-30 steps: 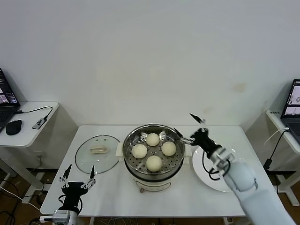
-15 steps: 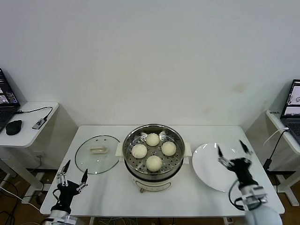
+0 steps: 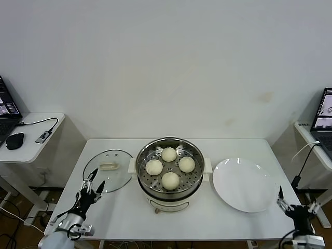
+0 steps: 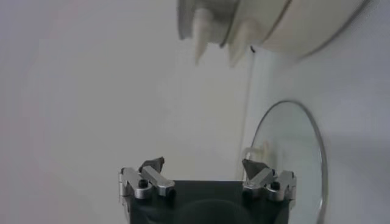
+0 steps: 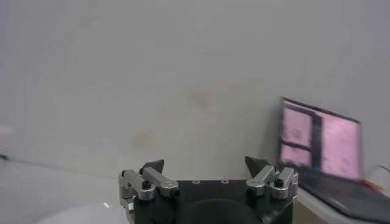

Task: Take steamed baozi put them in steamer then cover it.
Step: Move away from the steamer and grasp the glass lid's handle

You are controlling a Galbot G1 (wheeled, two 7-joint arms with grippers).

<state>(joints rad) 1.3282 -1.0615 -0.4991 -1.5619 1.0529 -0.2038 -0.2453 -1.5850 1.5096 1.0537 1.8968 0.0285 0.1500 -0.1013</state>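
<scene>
Steamed baozi: four pale buns, all lying on the perforated tray inside the steamer, set in a diamond and not touching each other.

Steamer: shiny steel pot on a cream-white base, mid-desk, uncovered; well away from both pincers, between them.

Cover: clear glass lid with metal rim and cream bar handle, lying flat on the desk, its edge beside the steamer. It sits just beyond the left pincer, whose tips are well above the desk, not touching the lid.

Left pincer: released, fingers spread, grasping nothing, well above the desk's near-left part.

Right pincer: released, fingers spread, holding nothing, off the desk's near-right corner.

White plate: bare, on the desk between the steamer and the right pincer.
</scene>
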